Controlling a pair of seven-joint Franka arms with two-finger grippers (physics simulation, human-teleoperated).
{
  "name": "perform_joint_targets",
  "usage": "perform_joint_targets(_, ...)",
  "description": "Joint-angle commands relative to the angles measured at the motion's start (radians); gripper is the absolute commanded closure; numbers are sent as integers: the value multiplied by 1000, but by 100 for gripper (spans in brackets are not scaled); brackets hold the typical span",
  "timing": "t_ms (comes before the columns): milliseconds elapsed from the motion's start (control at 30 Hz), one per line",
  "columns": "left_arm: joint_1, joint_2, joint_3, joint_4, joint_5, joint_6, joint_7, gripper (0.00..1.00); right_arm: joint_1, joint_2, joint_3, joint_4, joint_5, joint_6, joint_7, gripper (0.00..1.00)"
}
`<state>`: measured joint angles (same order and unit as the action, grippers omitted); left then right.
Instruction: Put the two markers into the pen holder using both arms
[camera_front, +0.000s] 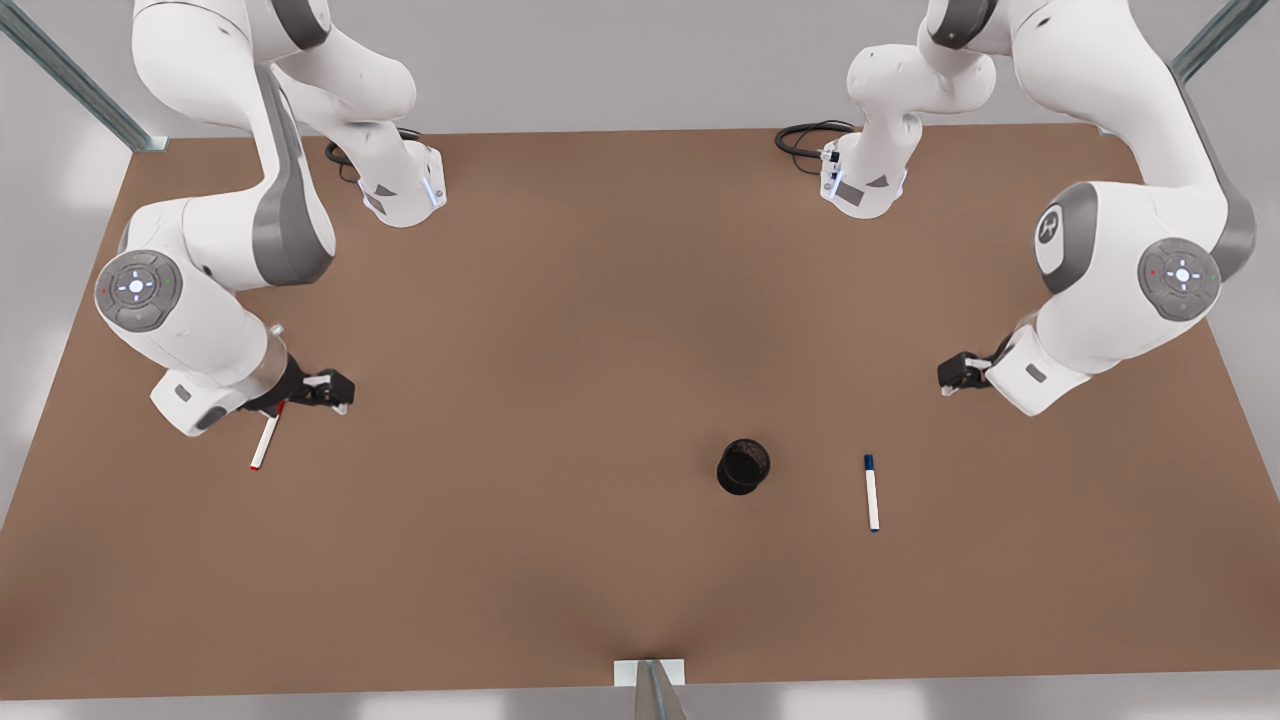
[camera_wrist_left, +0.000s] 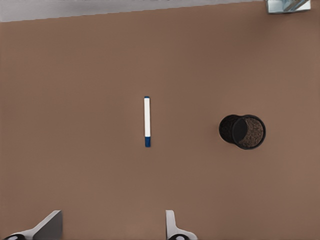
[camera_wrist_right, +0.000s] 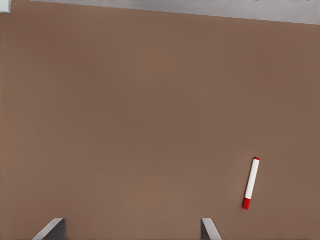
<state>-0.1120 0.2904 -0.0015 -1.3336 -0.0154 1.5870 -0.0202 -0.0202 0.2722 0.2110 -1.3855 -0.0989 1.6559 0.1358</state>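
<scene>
I am looking down on a brown tabletop (camera_front: 560, 330) with a white arm at each side.

My left gripper (camera_front: 958, 373) hangs above the table near the edge on the front view's right. Its fingers (camera_wrist_left: 172, 227) are spread apart and hold nothing. Its wrist camera looks at the blue marker (camera_wrist_left: 147, 121) and the pen holder (camera_wrist_left: 243, 131), so I judge it is placed to go for that marker.

My right gripper (camera_front: 330, 388) hangs near the opposite edge, on the front view's left, fingers (camera_wrist_right: 209, 229) likewise released and empty. The red marker (camera_wrist_right: 251, 183) lies flat on the table close by it, apart from the fingers. From the front, the wrist covers the marker's upper end.

Both markers lie flat and not yet gripped, each near its own arm, which suits one pick per arm.

The pen holder stands upright toward the near edge of the tabletop, between the two markers but much closer to the blue one, just beside it and not touching. Its inside is dark, and I see no marker in it.
</scene>
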Motion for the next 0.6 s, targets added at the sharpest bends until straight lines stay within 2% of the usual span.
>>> perform_joint_targets(0,-2,3,0,1,-1,33,54,0,0,1,1,0,1,41,73,0)
perform_joint_targets(67,-17,64,-6,1,-12,103,-21,0,-6,24,-1,-1,-1,51,76,0)
perform_joint_targets(167,-106,214,-6,-10,-20,370,-288,0,-142,24,7,-262,-1,303,59,0)
perform_joint_targets(233,-106,291,-5,-87,-21,525,-303,0,-224,41,8,-351,-1,400,21,0)
perform_joint_targets(300,-104,325,-3,-173,-20,683,-302,0,-260,99,7,-360,-2,441,-27,0)
perform_joint_targets(400,-54,392,0,-176,-11,722,-287,0,-314,193,7,-356,-11,513,-74,0)
perform_joint_targets(567,-40,426,1,-242,14,795,-231,0,-371,278,2,-357,-38,542,-156,0)
